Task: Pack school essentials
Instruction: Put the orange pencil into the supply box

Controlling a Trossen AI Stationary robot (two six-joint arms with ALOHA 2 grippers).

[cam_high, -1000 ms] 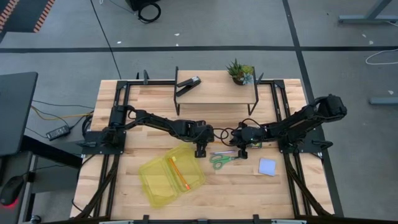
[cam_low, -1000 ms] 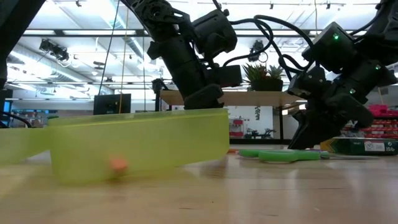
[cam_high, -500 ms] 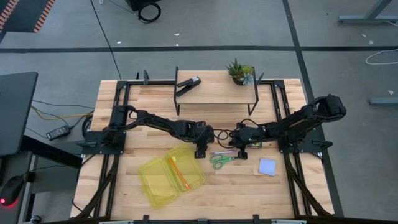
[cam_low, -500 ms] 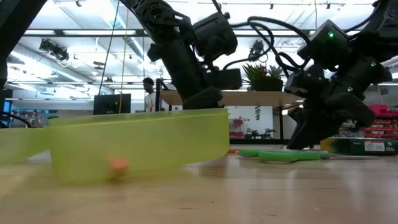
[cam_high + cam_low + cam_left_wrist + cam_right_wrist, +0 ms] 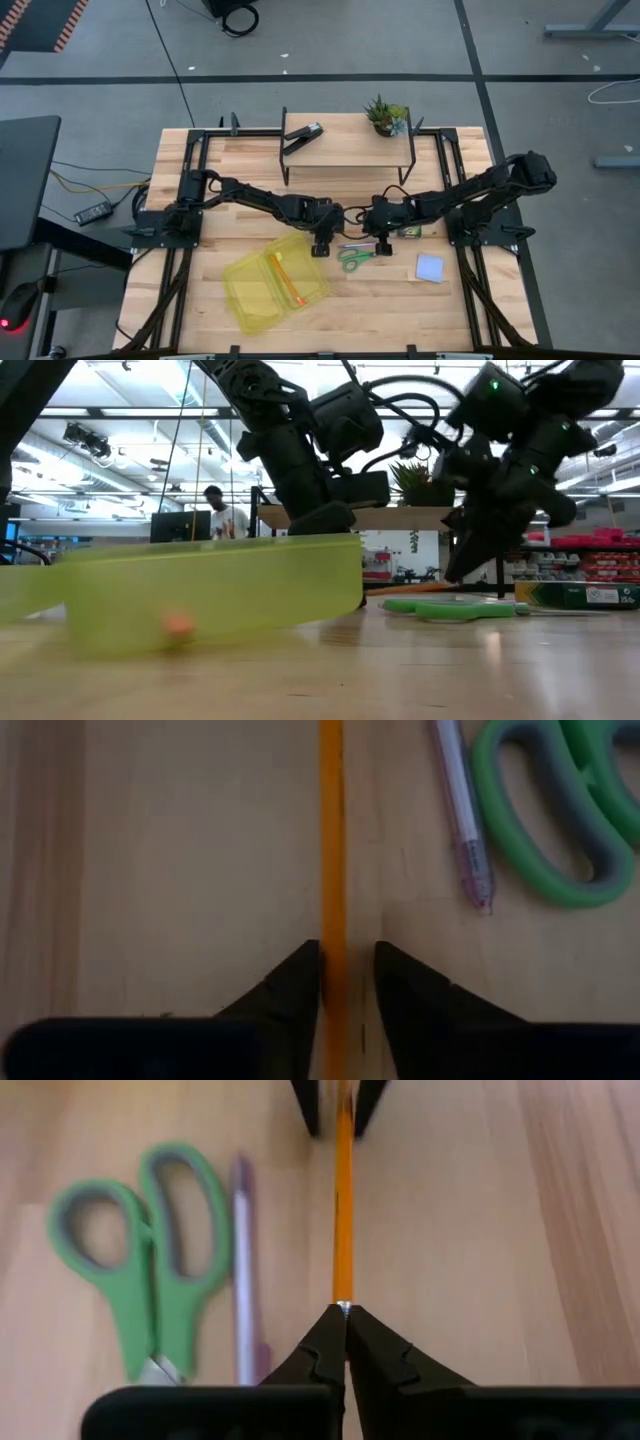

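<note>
An orange pencil (image 5: 343,1200) stretches between my two grippers at the table's middle. My right gripper (image 5: 343,1312) is shut on one end. My left gripper (image 5: 346,955) stands narrowly open around the other end, one finger on each side. Beside the pencil, a purple pen (image 5: 358,246) and green-handled scissors (image 5: 355,259) lie flat on the wood. An open yellow-green case (image 5: 275,286) lies near the front edge with another orange pencil (image 5: 288,279) inside. The pale blue notepad (image 5: 430,267) lies to the right. A small green box (image 5: 410,232) sits behind my right gripper. My left gripper has a finger (image 5: 298,982) right against the pencil's side, and wood shows between the pencil and the other finger; I cannot tell whether it touches. My right gripper pinches the pencil's metal-banded end (image 5: 343,1302) between its two fingertips, pointing along the pencil from the table's right.
A raised wooden shelf (image 5: 345,150) at the far side carries a black stapler (image 5: 303,134) and a small potted plant (image 5: 385,115). Black frame rails run along both table sides. A person stands in the room beyond the table.
My right gripper has moved toward the table's left, closer to my left gripper, and has risen and tipped in the low view. The left arm has stayed where it was.
</note>
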